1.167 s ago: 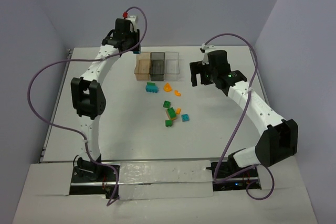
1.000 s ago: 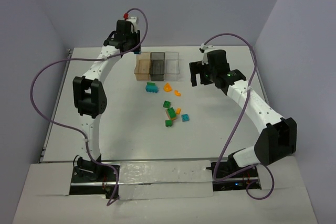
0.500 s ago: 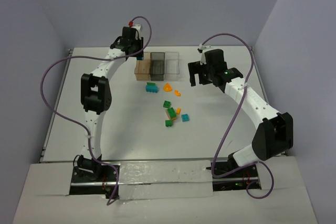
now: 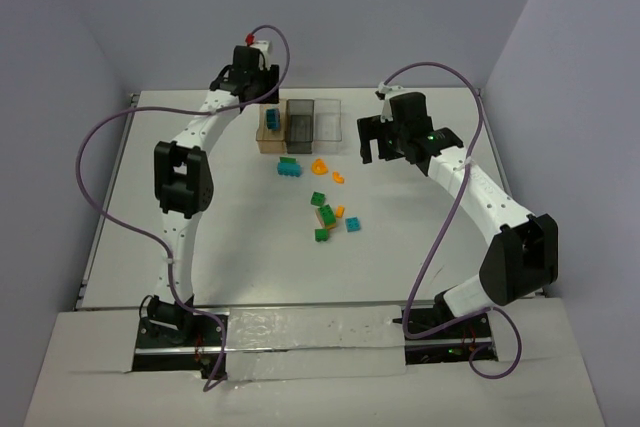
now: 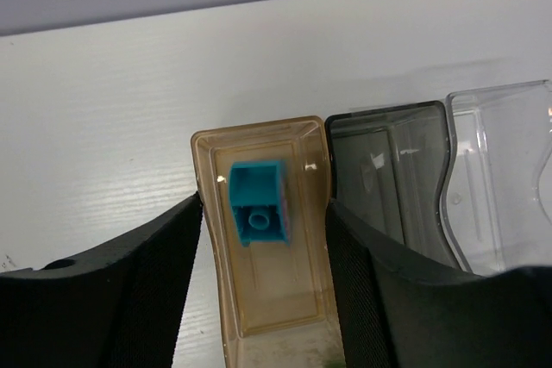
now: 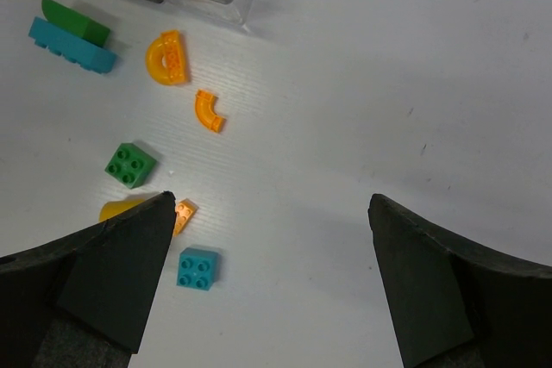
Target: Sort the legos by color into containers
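The containers stand in a row at the back: an orange-brown box [image 4: 270, 129], a smoky grey box [image 4: 299, 122] and a clear box [image 4: 327, 119]. My left gripper [image 4: 262, 97] hangs open over the orange-brown box [image 5: 276, 299], its jaws either side of it. A teal-blue brick [image 5: 258, 202] is inside that box, free of the fingers. The other legos lie loose: a teal plate with a green piece [image 4: 290, 167], an orange half-disc [image 4: 319, 164], an orange arc [image 4: 339, 177], green bricks [image 4: 317, 198] and a teal brick [image 4: 354, 225]. My right gripper [image 4: 372, 152] is open and empty, right of them.
In the right wrist view the teal 2x2 brick [image 6: 197, 266], a small orange piece [image 6: 183, 215] and a green 2x2 brick [image 6: 131, 165] lie by the left finger. The table's back edge meets the wall just behind the boxes. Purple cables loop over both arms.
My left gripper moved right over the orange-brown box and opened, letting go of the teal-blue brick, which now sits in the box. The right arm shifted only slightly.
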Available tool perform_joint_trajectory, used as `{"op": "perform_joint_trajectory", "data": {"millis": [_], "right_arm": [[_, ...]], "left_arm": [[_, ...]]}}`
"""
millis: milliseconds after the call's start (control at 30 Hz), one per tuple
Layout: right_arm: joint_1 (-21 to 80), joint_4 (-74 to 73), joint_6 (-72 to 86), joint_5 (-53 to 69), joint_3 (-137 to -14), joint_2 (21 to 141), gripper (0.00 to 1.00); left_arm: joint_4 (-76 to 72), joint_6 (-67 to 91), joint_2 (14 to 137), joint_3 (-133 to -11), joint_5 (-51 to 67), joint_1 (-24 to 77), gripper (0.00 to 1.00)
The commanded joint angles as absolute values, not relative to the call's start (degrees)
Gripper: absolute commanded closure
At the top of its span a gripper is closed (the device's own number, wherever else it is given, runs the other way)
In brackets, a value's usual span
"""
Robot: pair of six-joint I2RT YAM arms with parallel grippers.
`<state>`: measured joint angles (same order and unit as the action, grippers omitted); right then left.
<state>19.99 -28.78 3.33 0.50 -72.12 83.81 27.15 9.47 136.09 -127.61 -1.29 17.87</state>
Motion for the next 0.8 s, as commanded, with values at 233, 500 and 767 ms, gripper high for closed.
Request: {"op": "perform_joint_trajectory", "data": {"millis": [233, 500, 767], "right_arm": [[21.36, -28.6, 1.84, 2.38, -73.36, 81.56, 0.0], [22.32, -29.74, 0.79, 5.14, -72.59, 80.31, 0.0], [22.32, -30.06, 1.12, 5.76, -72.02, 79.12, 0.0]], "left_arm": [[27.52, 8.79, 129.07, -132.11, -0.44, 18.19, 0.23], [24.81, 1.72, 106.83, -111.31, 19.87, 18.27, 0.21], [29.16, -12.59, 92.13, -88.22, 29.41, 18.56, 0.23]]}}
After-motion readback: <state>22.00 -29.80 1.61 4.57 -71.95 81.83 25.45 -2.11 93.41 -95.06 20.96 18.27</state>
